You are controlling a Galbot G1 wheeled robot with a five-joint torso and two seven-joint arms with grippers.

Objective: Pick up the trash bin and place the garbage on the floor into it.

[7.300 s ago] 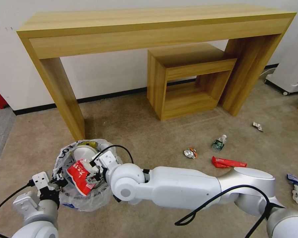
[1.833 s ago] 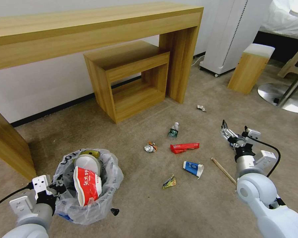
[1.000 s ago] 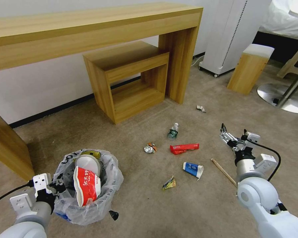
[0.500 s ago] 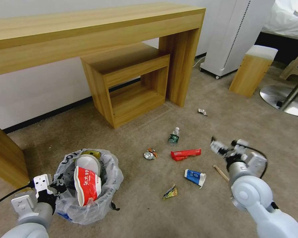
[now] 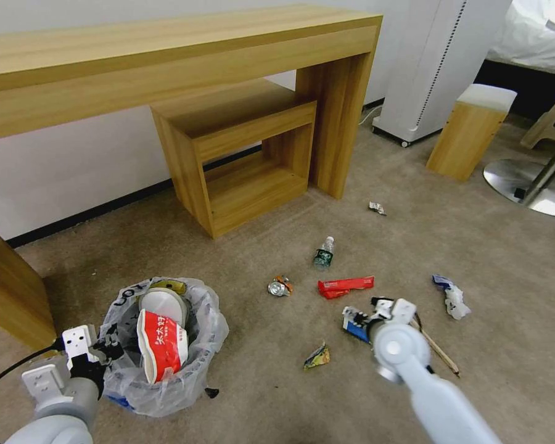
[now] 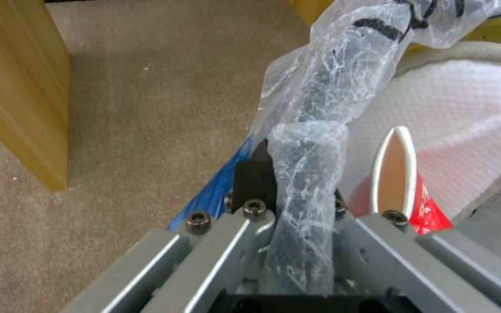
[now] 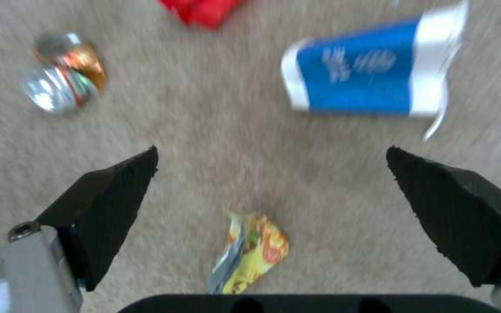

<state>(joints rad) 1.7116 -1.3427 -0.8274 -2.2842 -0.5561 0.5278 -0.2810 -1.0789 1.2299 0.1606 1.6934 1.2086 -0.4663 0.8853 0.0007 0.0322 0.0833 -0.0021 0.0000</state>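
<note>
Your left gripper (image 6: 297, 204) is clamped on the bagged rim of the trash bin (image 5: 166, 345), which stands upright on the floor (image 5: 259, 394) at near left, close to the desk (image 5: 166, 55) leg. Inside it you can see 1 red carton (image 5: 161, 353) on end and 1 white slipper (image 5: 160, 303) behind it. Your right gripper (image 7: 274, 191) is spread wide, hanging over the carpet at centre right. The right wrist view gives you what the head view half hides behind the arm: the blue-and-white packet (image 7: 372, 78) lies whole, long axis running left to right, beyond the 2 fingers (image 7: 111, 204), with the yellow wrapper (image 7: 250, 252) nearer the wrist. The head view counts out the litter: 1 crushed can (image 5: 280, 286), 1 flat red carton (image 5: 345, 285) with its long axis left to right, 1 green-labelled bottle (image 5: 324, 253) pointing its cap far, 1 wooden stick (image 5: 438, 350) slanting near-right, 1 white-blue packet (image 5: 451, 297) at right, and 1 small scrap (image 5: 377, 208) farther off.
</note>
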